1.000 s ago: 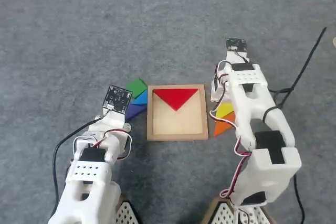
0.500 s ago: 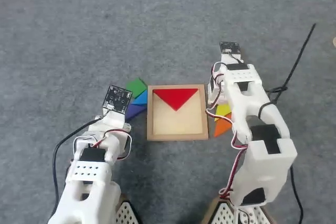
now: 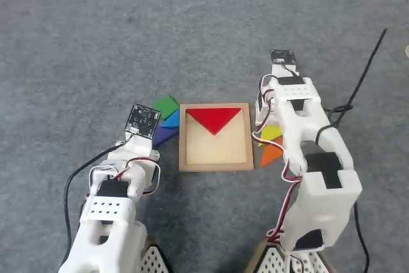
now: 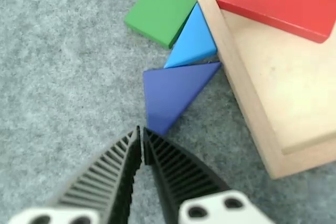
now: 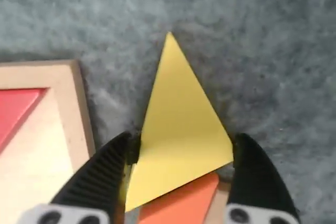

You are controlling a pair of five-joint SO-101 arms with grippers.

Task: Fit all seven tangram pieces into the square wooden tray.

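- Step in hand: picking up the yellow triangle (image 5: 178, 124), the second piece to go in.
- Square wooden tray (image 3: 215, 165) sits mid-tabletop (image 3: 96, 49), between the two arms.
- Red triangle (image 3: 213, 118) is already in the tray, long edge against the 12 o'clock wall.
- Yellow triangle lies on the tabletop at 3 o'clock of the tray, just beside the rim, with the orange piece (image 5: 181, 203) touching it.
- Right claw (image 5: 181, 145) is released, jaws spread either side of the yellow triangle and close to its edges. No firm pinch can be seen.
- Left claw (image 4: 140, 136) is clenched on nothing, its tip just beside a corner of the dark blue triangle (image 4: 170, 93).
- At 9–10 o'clock of the tray: green square (image 4: 160, 13), light blue piece (image 4: 193, 40) and the dark blue triangle, bunched together.
- Next move, my call: close on the yellow triangle, lift it clear of the rim, carry it toward 9 o'clock and set it in the bare part of the tray below the red triangle.
- The orange piece may drag along.
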